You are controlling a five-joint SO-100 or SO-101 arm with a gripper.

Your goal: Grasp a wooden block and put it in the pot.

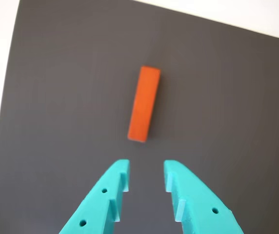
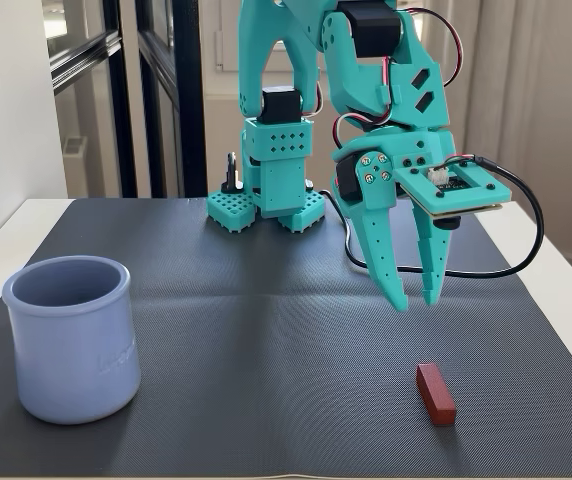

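The gripper (image 2: 416, 301) hung above the dark mat (image 2: 266, 330) with its 2 teal fingers (image 2: 391, 270) spread apart and nothing between them. In the fixed view it hovered clear of the surface, behind the wooden block (image 2: 435, 393), which lay flat on the mat toward the front right, near the mat's front edge. In the wrist view the wooden block (image 1: 144, 104) lay just beyond the fingertips, its long side running nearly straight away from the gripper (image 1: 147, 170) and tilted slightly, with bare mat (image 1: 71, 97) on both sides of it. The pot (image 2: 70, 338) stood upright at the front left of the mat in the fixed view, well apart from the block, with open mat between them. White table (image 2: 566, 270) showed past the mat's right and left edges.
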